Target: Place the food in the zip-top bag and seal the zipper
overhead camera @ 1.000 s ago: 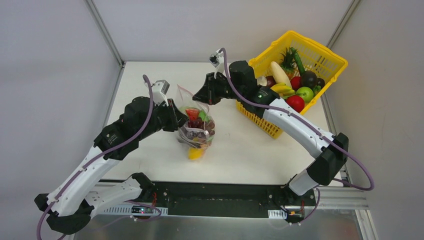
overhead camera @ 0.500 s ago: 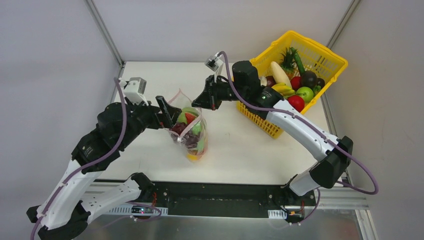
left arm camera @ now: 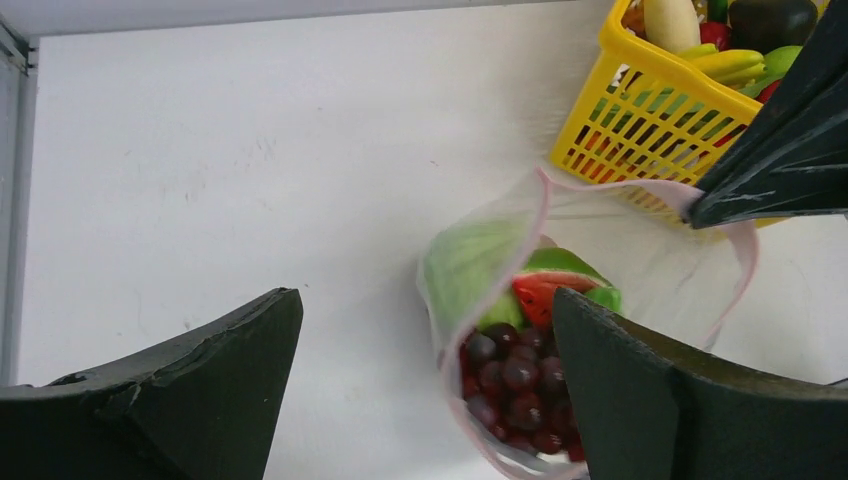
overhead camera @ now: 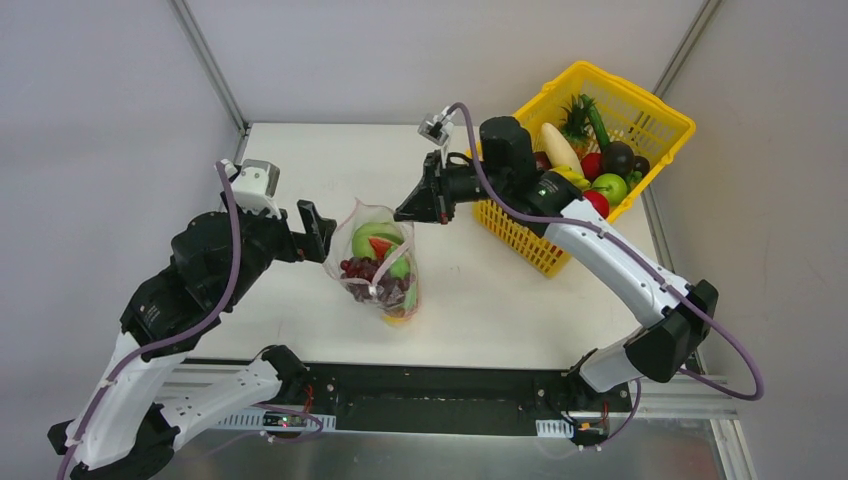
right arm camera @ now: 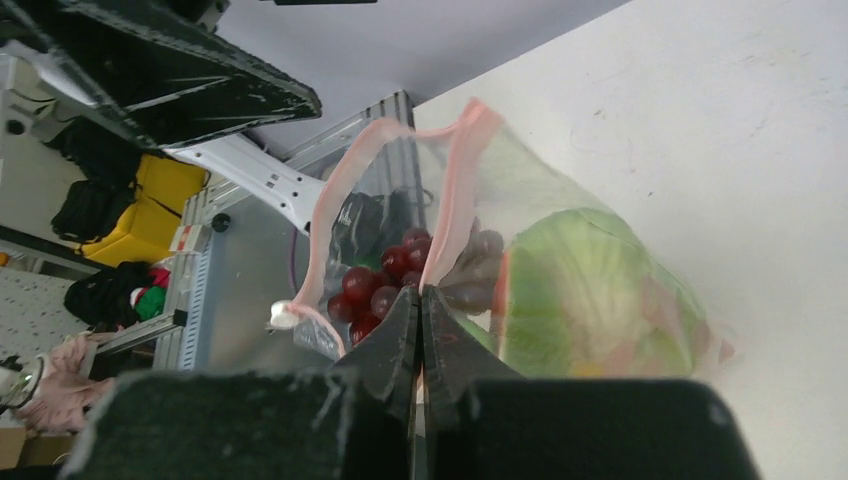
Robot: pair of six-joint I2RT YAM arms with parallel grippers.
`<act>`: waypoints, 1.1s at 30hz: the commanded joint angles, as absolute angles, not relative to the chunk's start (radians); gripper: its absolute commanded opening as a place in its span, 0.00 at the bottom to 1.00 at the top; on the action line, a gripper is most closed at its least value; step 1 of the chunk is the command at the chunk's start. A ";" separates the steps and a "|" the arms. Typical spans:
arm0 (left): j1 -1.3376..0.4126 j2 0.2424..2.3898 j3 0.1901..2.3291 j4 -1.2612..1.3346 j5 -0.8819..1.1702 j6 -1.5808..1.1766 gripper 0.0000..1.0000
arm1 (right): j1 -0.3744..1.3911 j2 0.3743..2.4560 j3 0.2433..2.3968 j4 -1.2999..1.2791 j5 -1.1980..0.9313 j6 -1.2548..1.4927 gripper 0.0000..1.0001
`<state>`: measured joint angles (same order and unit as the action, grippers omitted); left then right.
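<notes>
The clear zip-top bag hangs from my right gripper above the white table with its mouth gaping. Inside it lies food: a green cabbage, a red watermelon slice and purple grapes. My right gripper is shut on the pink zipper at the bag's far rim, its fingertips pinching the strip. My left gripper hangs open just left of the bag; in the left wrist view the bag's left side sits between the spread fingers, untouched.
A yellow lattice basket at the back right holds more toy food: bananas, a green apple, a red tomato and others. The right arm stretches across in front of it. Grey walls close in the table.
My left gripper opened, let go of the bag and drew back to the left. The right gripper stayed shut on the zipper and shifted slightly right; the bag's mouth now gapes wider.
</notes>
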<state>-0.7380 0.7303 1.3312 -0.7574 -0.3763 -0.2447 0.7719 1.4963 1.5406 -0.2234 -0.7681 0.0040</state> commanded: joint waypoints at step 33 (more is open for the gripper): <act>-0.741 0.684 0.936 -0.293 0.301 0.204 0.97 | 0.579 1.740 1.712 -0.158 -1.277 0.102 0.00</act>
<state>-0.7387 0.7166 0.9710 -0.4122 0.2909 0.0860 0.5888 1.7100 1.6135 -0.1478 -1.2713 0.1303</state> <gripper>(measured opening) 0.971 0.007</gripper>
